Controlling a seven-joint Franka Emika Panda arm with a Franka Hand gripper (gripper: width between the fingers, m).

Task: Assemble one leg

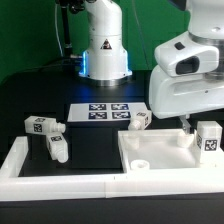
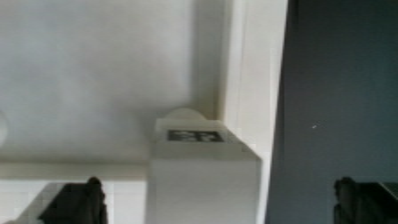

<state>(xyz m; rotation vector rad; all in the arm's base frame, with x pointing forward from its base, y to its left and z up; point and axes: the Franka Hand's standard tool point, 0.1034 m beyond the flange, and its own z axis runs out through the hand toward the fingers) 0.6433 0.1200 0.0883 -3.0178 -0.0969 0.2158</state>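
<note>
Two cameras: one off-arm, one on the wrist.
Exterior view sits low and close at the table's (image 1: 90,140) front, facing the arm's base (image 1: 103,55); wrist view looks down, very near; both catch the white panel (image 1: 165,152) and a tagged leg (image 2: 192,150).

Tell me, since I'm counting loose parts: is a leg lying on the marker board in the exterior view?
No: the marker board carries only its tags; the legs lie off it.

You see a black counter (image 1: 90,150) under bright, even light. A dark green backdrop (image 1: 30,40) hangs behind it. The marker board (image 1: 108,111) lies flat at the counter's middle, and a white rail (image 1: 60,186) borders the near edge.
</note>
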